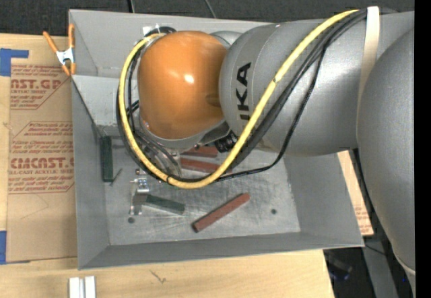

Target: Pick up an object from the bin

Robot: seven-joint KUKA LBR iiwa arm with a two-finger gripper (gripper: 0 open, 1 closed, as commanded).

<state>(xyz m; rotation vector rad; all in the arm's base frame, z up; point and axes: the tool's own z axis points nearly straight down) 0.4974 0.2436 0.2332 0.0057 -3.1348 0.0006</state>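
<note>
Grey bin floor sparse; gripper seen beside dark flat bar, grip state undeterminable; bar may be nudged aside, grasp missed.

The grey housing of the arm carries the brand name "KUKA" in black capital letters, turned sideways, just beside the orange cover. On the cardboard sheet that lies at the left of the bin there is red print, repeated in blocks. The big line ends in "CAST.GP". Under a lower block, a smaller line reads about "CELL-CAST ACRYLIC SHEET". The other small red lines on this sheet cannot be read. No text can be read on the things inside the bin.
</note>
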